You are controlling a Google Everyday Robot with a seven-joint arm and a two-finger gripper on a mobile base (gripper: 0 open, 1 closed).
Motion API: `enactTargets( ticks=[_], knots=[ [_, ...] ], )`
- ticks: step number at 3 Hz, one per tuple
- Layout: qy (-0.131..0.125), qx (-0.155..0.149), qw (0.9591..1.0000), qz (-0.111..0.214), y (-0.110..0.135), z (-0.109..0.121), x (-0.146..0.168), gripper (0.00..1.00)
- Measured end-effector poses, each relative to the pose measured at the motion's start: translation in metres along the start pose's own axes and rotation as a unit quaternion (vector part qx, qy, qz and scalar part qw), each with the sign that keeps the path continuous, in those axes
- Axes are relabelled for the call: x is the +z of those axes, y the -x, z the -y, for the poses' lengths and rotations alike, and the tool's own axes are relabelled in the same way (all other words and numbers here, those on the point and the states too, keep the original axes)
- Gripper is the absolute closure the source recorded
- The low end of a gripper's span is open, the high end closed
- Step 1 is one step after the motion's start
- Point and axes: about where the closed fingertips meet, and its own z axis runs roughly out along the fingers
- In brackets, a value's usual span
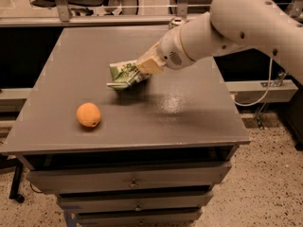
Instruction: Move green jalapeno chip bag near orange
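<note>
The robot's pale tan two-finger hand (142, 69) is reaching down from the upper right at the end of a thick white arm (246, 22). It is hovering over the middle of a flat grey metal counter (189, 112). Its fingers are clamped together on the right edge of the crinkled green jalapeno chip bag (122, 75), a green and white snack bag. The bag is sticking out to the left of the hand and tilting, and it seems to be hanging slightly clear of the counter with a shadow under it. The bag is looking sealed, so what it is holding cannot be told.

The orange (88, 115), a small round fruit with dull skin, is sitting alone near the counter's front left edge. It is lying below and to the left of the bag, apart from it and not touching it.

Under the counter, a stack of grey drawers (130, 178) with small knobs is standing fully shut, hiding whatever is inside.
</note>
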Motion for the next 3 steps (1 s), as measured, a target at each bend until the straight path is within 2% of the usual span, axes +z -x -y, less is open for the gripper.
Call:
enactTargets(
  ticks=[1, 3],
  knots=[
    [0.01, 0.006, 0.9998, -0.013, -0.012, -0.02, -0.02, 1.0],
    [0.043, 0.012, 0.999, -0.009, -0.015, -0.063, -0.036, 1.0]
  ],
)
